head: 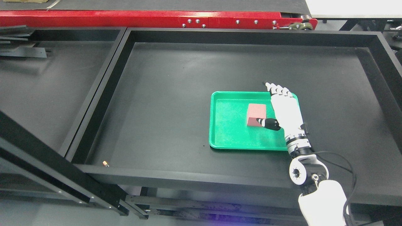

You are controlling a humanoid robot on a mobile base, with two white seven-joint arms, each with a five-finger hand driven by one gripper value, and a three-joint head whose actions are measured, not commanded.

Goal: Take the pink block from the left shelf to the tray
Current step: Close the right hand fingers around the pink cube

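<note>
A pink block (256, 114) lies inside the green tray (227, 131), right of the tray's middle. My right hand (284, 108) hovers over the tray's right side, just beside the block. Its fingers (278, 90) are stretched out flat toward the far rim. The black-tipped thumb (267, 123) points left and reaches the block's near right corner; whether it touches I cannot tell. The hand is open and holds nothing. My left arm does not show.
The tray rests on a large black shelf (176, 103) with raised walls (201, 179). A second black shelf (47, 91) lies to the left. A red beam (150, 18) runs along the back. A small orange bit (105, 163) sits near the front left corner.
</note>
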